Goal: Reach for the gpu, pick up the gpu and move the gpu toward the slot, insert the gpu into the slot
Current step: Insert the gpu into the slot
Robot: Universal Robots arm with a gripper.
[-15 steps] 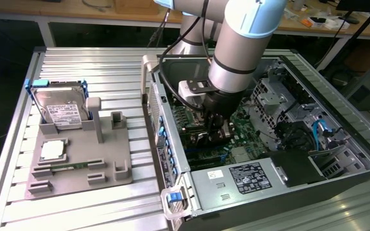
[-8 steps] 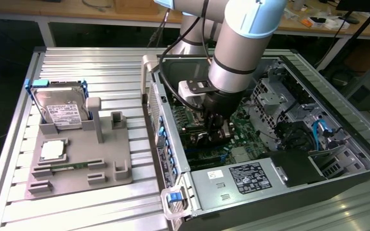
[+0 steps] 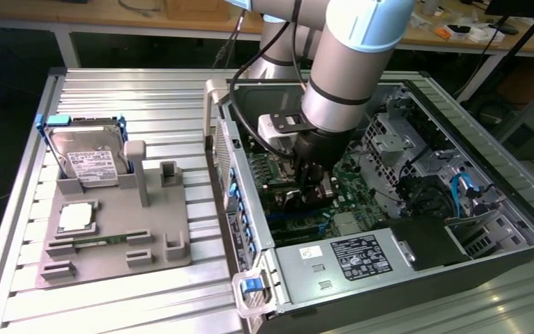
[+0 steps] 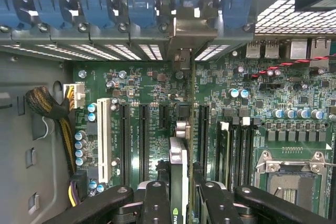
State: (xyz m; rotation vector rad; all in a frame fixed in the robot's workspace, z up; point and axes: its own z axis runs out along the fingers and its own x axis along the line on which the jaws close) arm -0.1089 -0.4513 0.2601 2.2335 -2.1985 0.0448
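Your black gripper (image 4: 179, 198) has its fingers (image 4: 157, 203) clamped on the thin dark circuit card with a silvery end bracket, the gpu (image 4: 178, 169). You see the card edge-on over the green motherboard (image 4: 147, 85). It hides the board directly beneath it, so you cannot tell whether it is seated.

A ribbed aluminium counter (image 3: 137, 90) carries a grey plastic fixture tray (image 3: 156, 229) at the exterior view's left and an open black computer case (image 3: 471, 278) at its right. On the tray, a silver labelled hard drive (image 3: 89, 161) stands tilted in a blue-edged cradle. A square silver processor chip (image 3: 76, 217) lies just in front of it, and a small green memory stick (image 3: 100, 241) lies nearer the camera. Inside the case are a green motherboard (image 4: 152, 85), a white expansion connector (image 4: 104, 140), a square silver processor socket (image 4: 294, 177), a yellow-and-black cable bundle (image 4: 52, 108) and a silver-grey power supply with a white label (image 3: 360, 256).
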